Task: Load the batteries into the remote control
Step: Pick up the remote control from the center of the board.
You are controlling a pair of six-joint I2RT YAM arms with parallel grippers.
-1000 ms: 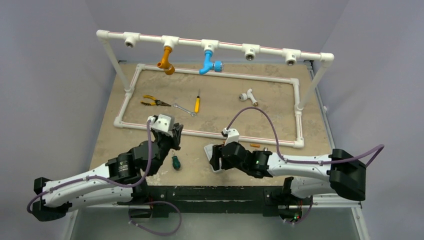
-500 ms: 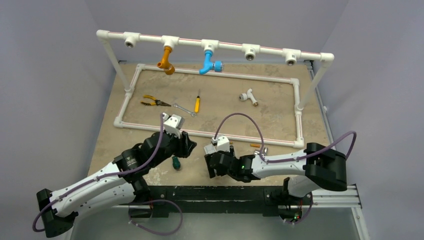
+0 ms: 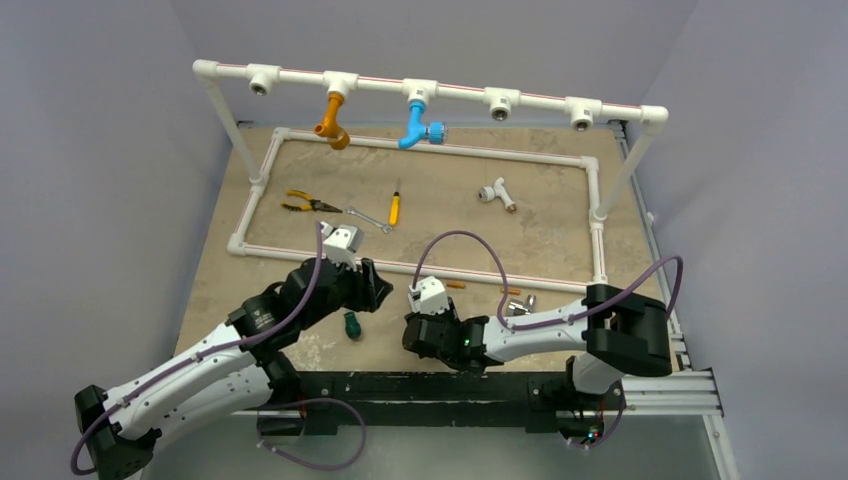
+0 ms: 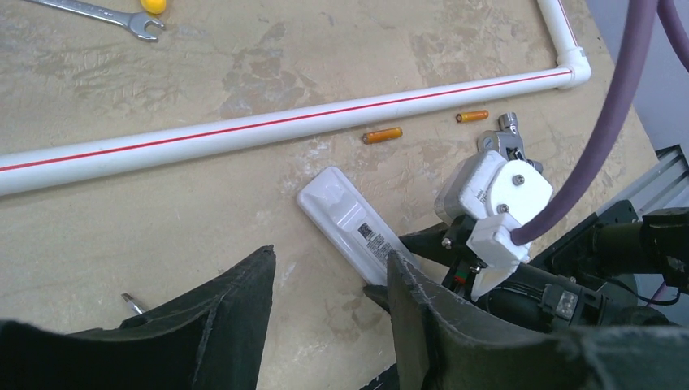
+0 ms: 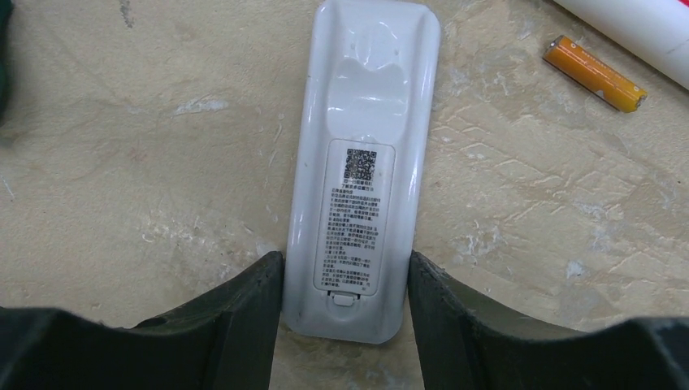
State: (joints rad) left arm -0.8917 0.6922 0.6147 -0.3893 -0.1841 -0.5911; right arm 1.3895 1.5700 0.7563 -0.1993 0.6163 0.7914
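The top camera sits above and behind the arm bases and looks down and forward over the whole table [image 3: 560,215] from far off. The left wrist camera rides well above the table. It looks slantwise across the table toward the right arm, past the left tool [image 4: 329,260], whose fingers stand apart. The right wrist camera looks almost straight down from close by, with the right tool [image 5: 345,264] closed against the sides of the remote [image 5: 361,162]. Both wrist views share that remote, one battery [image 5: 595,73] and the white pipe [image 5: 634,20].

remote [image 5: 361,162] back-up, right pincer [image 5: 345,268] flush both sides — battery [image 5: 594,73] top rt
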